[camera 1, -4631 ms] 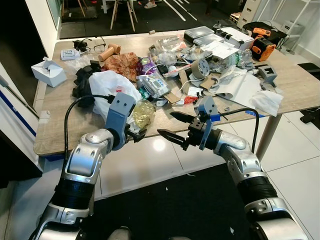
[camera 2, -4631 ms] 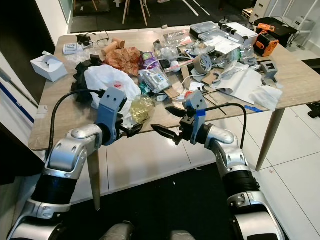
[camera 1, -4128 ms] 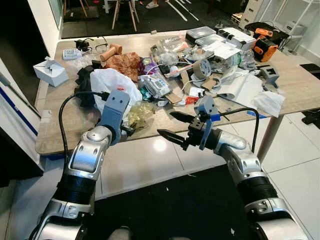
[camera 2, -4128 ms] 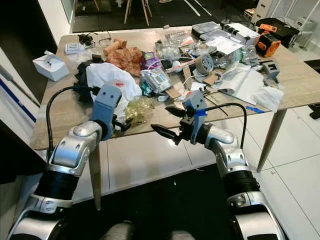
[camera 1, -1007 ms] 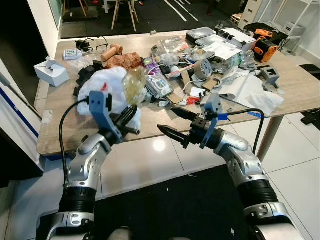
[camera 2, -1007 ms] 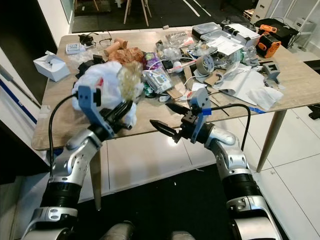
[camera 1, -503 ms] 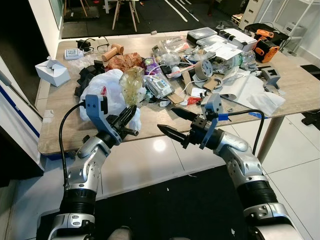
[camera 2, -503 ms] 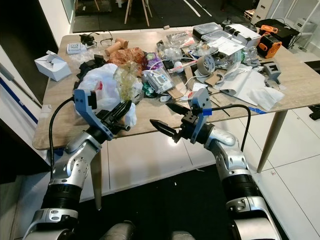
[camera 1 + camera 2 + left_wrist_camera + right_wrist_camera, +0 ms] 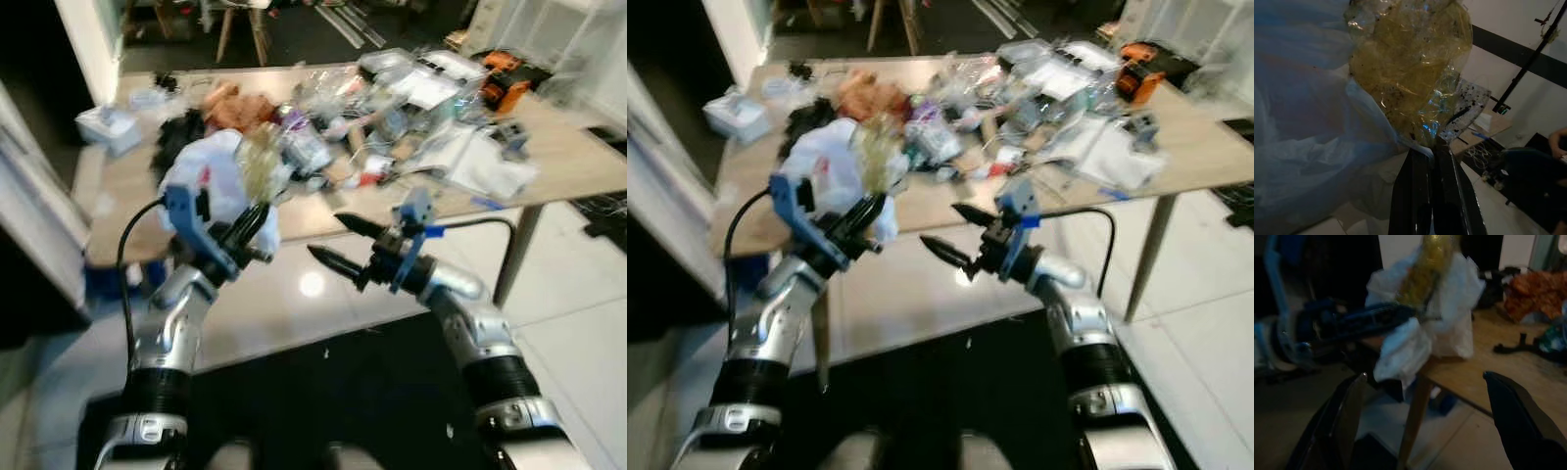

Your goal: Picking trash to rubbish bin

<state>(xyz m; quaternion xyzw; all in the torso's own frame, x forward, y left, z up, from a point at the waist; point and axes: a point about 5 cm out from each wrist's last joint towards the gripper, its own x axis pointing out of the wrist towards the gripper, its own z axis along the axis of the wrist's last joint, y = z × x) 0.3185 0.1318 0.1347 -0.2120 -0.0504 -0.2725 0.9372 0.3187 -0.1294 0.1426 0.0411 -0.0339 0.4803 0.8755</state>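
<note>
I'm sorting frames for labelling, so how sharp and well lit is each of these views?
Both eye views are smeared by motion blur, the table clutter soft. Left wrist view is dim but fairly sharp on the yellowish wrapper pinched with a white plastic bag by the left gripper. Right wrist view is dark and out of focus, its fingers blurred.

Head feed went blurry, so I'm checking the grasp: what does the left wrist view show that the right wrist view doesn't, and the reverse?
Left wrist view alone: the left gripper from behind, its fingers pressed together on the neck of the yellowish crinkled plastic wrapper.

Right wrist view alone: the right gripper with its fingers spread wide and nothing between them, plus the table's edge and an orange-brown crumpled wrapper on it.

Both: the yellowish wrapper and the white plastic bag bunched beside it.
</note>
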